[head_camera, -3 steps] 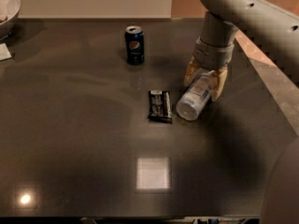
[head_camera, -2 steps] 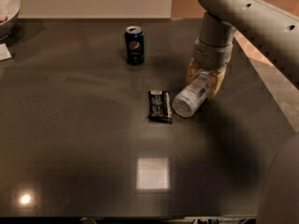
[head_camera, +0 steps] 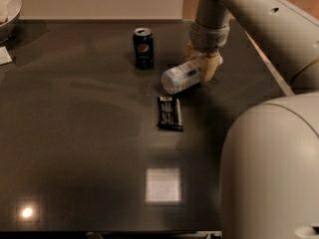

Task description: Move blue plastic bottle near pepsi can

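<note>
Camera view shows the gripper [head_camera: 202, 63] hanging down from the arm over the far right part of the dark table [head_camera: 75, 133]. Its two tan fingers are closed around the blue plastic bottle [head_camera: 180, 77] at the cap end. The bottle lies on its side, with its wide base sticking out to the left of the gripper and a little toward the camera. I cannot tell if it touches the table. The pepsi can [head_camera: 143, 48] stands upright further left of the gripper, near the bottle's base but apart from it. A black snack bar [head_camera: 170, 113] lies on the camera side of the gripper. I judge that only a short shift to the left remains, roughly along the bottle's long axis.
</note>
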Robot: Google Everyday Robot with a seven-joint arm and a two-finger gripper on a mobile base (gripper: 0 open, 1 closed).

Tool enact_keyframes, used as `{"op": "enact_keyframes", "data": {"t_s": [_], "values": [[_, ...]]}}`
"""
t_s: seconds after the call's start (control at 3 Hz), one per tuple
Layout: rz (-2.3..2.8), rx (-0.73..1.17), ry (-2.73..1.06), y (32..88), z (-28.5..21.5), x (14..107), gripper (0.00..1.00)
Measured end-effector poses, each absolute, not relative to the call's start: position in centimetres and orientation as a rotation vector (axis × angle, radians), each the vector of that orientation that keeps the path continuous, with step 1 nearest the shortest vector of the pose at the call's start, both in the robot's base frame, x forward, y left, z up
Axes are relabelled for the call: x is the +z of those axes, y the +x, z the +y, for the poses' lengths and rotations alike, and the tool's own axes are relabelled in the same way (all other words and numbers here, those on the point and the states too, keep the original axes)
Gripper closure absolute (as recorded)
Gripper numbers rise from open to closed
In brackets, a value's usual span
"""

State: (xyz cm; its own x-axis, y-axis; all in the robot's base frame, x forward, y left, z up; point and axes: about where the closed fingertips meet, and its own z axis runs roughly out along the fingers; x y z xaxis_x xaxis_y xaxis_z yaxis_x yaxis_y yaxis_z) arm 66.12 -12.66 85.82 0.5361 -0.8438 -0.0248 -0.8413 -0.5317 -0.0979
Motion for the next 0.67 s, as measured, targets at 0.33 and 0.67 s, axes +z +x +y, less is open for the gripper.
{"op": "enact_keyframes", "data": {"t_s": [0.33, 0.67], "values": [[1.523, -0.054, -2.609, 68.6, -10.5, 86.0, 1.0], [1.552, -0.06, -2.572, 70.4, -8.7, 85.8, 1.0]]}}
